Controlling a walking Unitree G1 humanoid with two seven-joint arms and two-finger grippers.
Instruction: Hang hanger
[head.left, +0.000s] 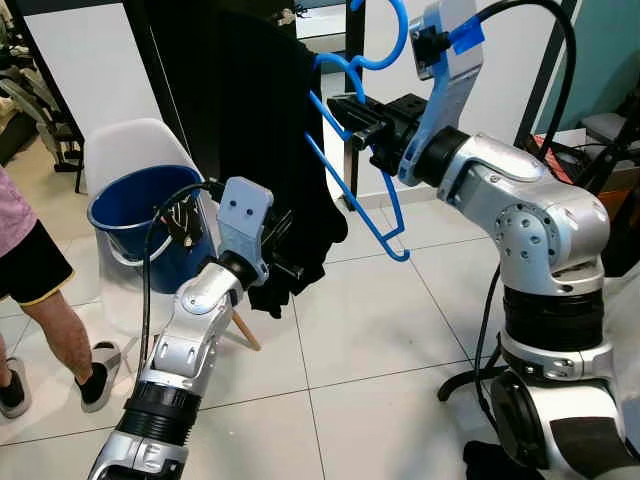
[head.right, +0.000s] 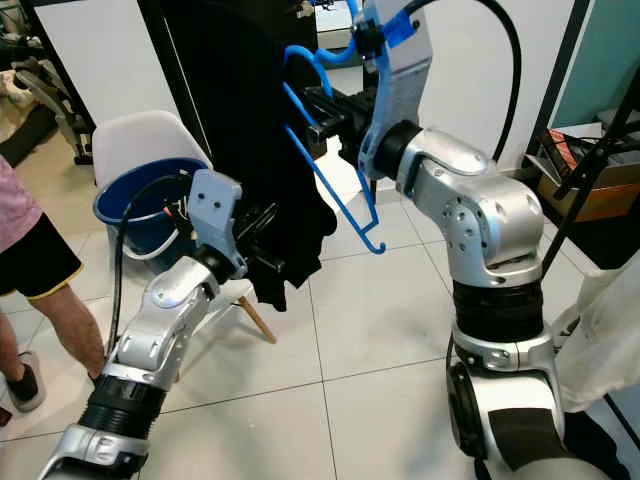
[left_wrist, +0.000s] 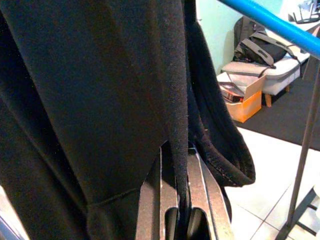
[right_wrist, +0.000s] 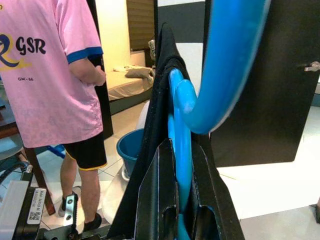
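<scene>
A humanoid robot holds a blue plastic hanger (head.left: 355, 150) aloft in a tiled room, its right pincer (head.left: 368, 122) pinching the hanger's neck just below the hook. A black garment (head.left: 270, 140) is draped over one arm of the hanger and hangs down toward the floor; the hanger's other arm juts bare toward the robot. The left pincer (head.right: 268, 247) is pressed together on a fold near the garment's lower edge, as the left wrist view shows cloth caught between its fingers (left_wrist: 172, 200). Behind the garment stands a white chair (head.left: 130, 150) carrying a blue bucket (head.left: 140, 215), and a person (right_wrist: 55, 75) in a pink shirt and black shorts stands beside them. The garment appears only half on the hanger, and the hook is not yet on any rail, so the hanging itself seems still ahead; no rail can be made out with certainty.
</scene>
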